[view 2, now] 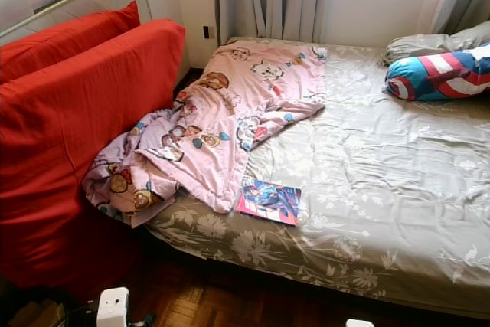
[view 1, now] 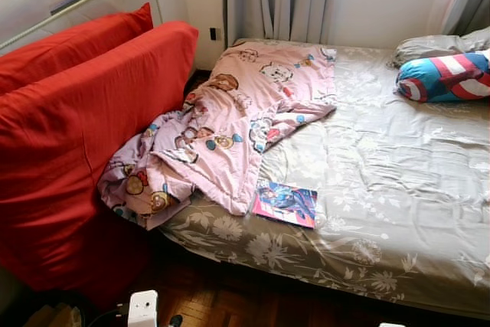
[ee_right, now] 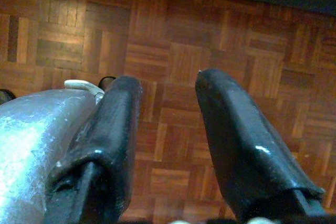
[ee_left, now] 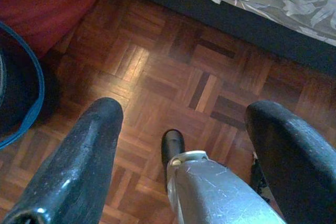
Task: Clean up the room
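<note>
From the left eye view, the bed (view 1: pixel 398 189) with its grey floral sheet carries the mess: a crumpled pink cartoon-print blanket (view 1: pixel 230 120) sprawls from the head-left corner down over the left edge, spilling against the big red fabric cushions (view 1: pixel 84 135) beside the bed. A thin pink-and-blue comic book (view 1: pixel 285 204) lies flat near the front edge, just beside the blanket's lower hem and apparently touching it. A blue, red and white striped bolster pillow (view 1: pixel 444 76) sits at the right edge, with a grey pillow (view 1: pixel 440 46) behind it.

The right eye view shows the same layout; the book (view 2: pixel 269 201) looks like the easiest first pick, since it lies free on the sheet.

In the left wrist view, the left gripper (ee_left: pixel 184 140) hangs over the brown parquet floor (ee_left: pixel 173 66), its black fingers spread wide and holding nothing; the bed's edge lies beyond.

In the right wrist view, the right gripper (ee_right: pixel 168 124) also points at the parquet, fingers parted and empty.

To do this well, step closer to the front edge first, then reach down on the book's free side, away from the blanket, so the fingers pinch the cover and not the cloth.
</note>
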